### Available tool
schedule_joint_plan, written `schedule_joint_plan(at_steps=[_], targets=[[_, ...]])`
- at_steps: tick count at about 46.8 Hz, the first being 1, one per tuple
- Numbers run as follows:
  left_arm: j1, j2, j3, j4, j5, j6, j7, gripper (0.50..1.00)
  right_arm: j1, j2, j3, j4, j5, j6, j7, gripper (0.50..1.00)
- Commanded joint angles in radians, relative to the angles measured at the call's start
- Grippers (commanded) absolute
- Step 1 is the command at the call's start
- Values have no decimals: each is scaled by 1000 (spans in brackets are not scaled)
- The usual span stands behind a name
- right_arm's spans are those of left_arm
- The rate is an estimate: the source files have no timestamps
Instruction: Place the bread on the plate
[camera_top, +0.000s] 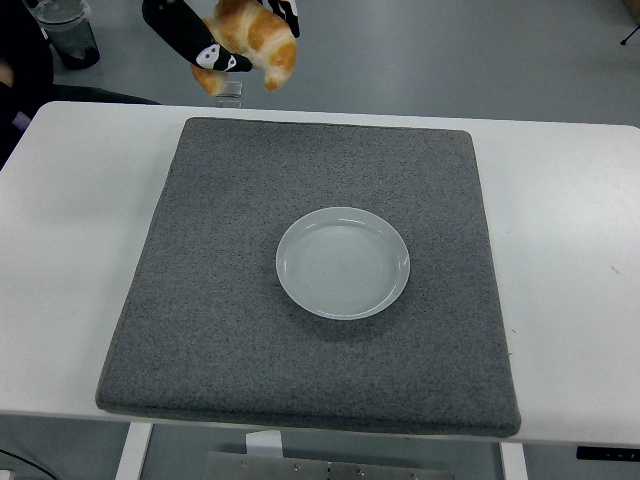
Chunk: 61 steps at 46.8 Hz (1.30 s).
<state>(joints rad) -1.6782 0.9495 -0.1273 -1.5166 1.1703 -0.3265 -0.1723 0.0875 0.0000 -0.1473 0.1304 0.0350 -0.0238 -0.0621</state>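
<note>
My left hand (215, 40) is at the picture's top left, high above the table, with its black fingers shut on a golden croissant (258, 38). Most of the hand and arm is cut off by the top edge. The pale grey-white plate (343, 263) sits empty in the middle of the dark grey mat (220, 320), well below and to the right of the croissant. The right arm is out of view.
The mat lies on the white table (570, 250). A dark cup (68, 30) stands on the floor at the top left. A small clear object (230, 92) sits just behind the table's far edge.
</note>
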Motion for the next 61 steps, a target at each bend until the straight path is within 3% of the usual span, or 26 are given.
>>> schedule_joint_plan(at_steps=[1, 7, 22, 41, 61], targets=[[-15, -5, 0, 4, -12, 0, 0, 500, 0, 0, 0, 0, 0, -1, 1, 930], [-18, -12, -2, 13, -9, 23, 2, 500, 0, 0, 0, 0, -1, -1, 1, 930], [18, -133, 12, 32, -12, 185, 2, 500, 0, 0, 0, 0, 0, -1, 1, 930], [60, -267, 101, 53, -1, 218, 16, 500, 0, 0, 0, 0, 0, 1, -1, 930], [175, -448, 133, 151, 31, 265, 16, 500, 1, 0, 0, 0, 0, 1, 1, 930]])
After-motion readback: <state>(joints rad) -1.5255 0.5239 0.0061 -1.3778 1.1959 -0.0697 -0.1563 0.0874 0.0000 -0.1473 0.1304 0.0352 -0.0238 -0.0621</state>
